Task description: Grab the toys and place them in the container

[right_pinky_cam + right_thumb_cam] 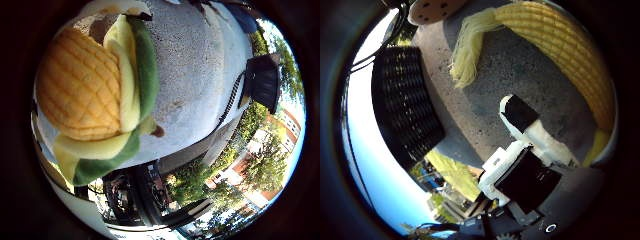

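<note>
A plush corn cob toy [95, 100], orange-yellow with pale yellow and green husk leaves, lies on a grey speckled stone table [200, 75] and fills much of the little finger side view, so it is close to the palm. In the thumb side view the hand [527, 160] shows one white and black finger reaching over the stone, touching nothing; whether the rest are spread or curled cannot be told. A black mesh container [405, 105] stands at the table's edge. No writing is legible.
</note>
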`<state>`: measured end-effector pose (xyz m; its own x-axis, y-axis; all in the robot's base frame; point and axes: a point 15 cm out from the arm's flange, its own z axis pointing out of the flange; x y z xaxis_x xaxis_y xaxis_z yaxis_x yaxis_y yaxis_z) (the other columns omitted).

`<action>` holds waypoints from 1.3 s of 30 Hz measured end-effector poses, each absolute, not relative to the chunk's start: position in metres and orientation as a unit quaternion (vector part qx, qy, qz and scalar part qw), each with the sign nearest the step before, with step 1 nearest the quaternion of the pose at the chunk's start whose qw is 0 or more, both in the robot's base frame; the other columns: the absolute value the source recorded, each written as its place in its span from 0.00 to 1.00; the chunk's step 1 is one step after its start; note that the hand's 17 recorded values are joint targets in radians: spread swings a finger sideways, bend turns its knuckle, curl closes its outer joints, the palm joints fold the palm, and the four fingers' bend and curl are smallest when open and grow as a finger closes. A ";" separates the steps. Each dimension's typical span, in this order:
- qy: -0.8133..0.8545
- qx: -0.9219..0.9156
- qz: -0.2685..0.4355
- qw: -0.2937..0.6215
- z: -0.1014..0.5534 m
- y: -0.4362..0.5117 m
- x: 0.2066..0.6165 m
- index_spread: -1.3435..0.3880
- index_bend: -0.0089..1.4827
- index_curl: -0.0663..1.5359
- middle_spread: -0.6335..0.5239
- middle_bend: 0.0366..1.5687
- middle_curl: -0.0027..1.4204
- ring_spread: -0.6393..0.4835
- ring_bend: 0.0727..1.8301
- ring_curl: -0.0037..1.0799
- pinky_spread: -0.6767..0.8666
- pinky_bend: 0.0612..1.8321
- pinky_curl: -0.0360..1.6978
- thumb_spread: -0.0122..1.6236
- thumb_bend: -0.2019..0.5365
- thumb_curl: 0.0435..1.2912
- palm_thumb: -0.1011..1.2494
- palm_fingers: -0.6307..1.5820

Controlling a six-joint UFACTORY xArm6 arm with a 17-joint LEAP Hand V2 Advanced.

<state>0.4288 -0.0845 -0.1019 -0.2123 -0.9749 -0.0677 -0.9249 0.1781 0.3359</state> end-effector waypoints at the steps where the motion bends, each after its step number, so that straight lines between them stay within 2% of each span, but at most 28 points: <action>1: -0.762 0.623 -0.154 0.082 -0.102 -0.083 0.428 0.79 0.09 0.18 0.59 0.16 0.28 0.78 0.36 0.39 0.73 0.33 0.16 0.70 0.25 0.24 0.50 0.51; 6: -0.755 0.628 -0.164 0.092 -0.110 -0.073 0.423 0.72 0.09 0.15 0.52 0.28 0.35 0.73 0.48 0.46 0.71 0.40 0.19 0.70 0.26 0.26 0.55 0.62; 7: -0.754 0.629 -0.164 0.093 -0.112 -0.071 0.424 0.70 0.08 0.14 0.51 0.34 0.38 0.71 0.53 0.49 0.70 0.42 0.20 0.69 0.27 0.27 0.58 0.65; 11: -0.750 0.634 -0.163 0.095 -0.114 -0.066 0.425 0.63 0.10 0.10 0.45 0.49 0.49 0.63 0.67 0.61 0.68 0.47 0.25 0.68 0.26 0.30 0.64 0.64; 13: -0.748 0.638 -0.158 0.091 -0.108 -0.064 0.431 0.59 0.14 0.07 0.43 0.55 0.53 0.60 0.71 0.64 0.68 0.54 0.28 0.68 0.26 0.31 0.66 0.67; 17: -0.747 0.645 -0.140 0.080 -0.090 -0.065 0.445 0.52 0.21 0.04 0.39 0.60 0.60 0.55 0.71 0.67 0.65 0.66 0.34 0.67 0.26 0.34 0.72 0.73; 20: -0.746 0.648 -0.133 0.073 -0.070 -0.065 0.452 0.46 0.28 0.03 0.37 0.64 0.65 0.52 0.72 0.70 0.63 0.72 0.38 0.68 0.33 0.38 0.81 0.74; 24: -0.736 0.652 -0.156 0.089 -0.045 -0.058 0.441 0.39 0.36 0.03 0.36 0.66 0.69 0.50 0.72 0.72 0.60 0.75 0.42 0.69 0.30 0.41 0.82 0.73; 28: -0.722 0.659 -0.177 0.111 0.007 -0.055 0.428 0.34 0.44 0.03 0.35 0.68 0.73 0.49 0.74 0.74 0.59 0.76 0.46 0.71 0.27 0.45 0.82 0.71; 39: -0.677 0.720 -0.131 0.085 0.170 -0.007 0.429 0.24 0.58 0.03 0.33 0.72 0.79 0.47 0.77 0.78 0.56 0.79 0.52 0.74 0.25 0.51 0.79 0.66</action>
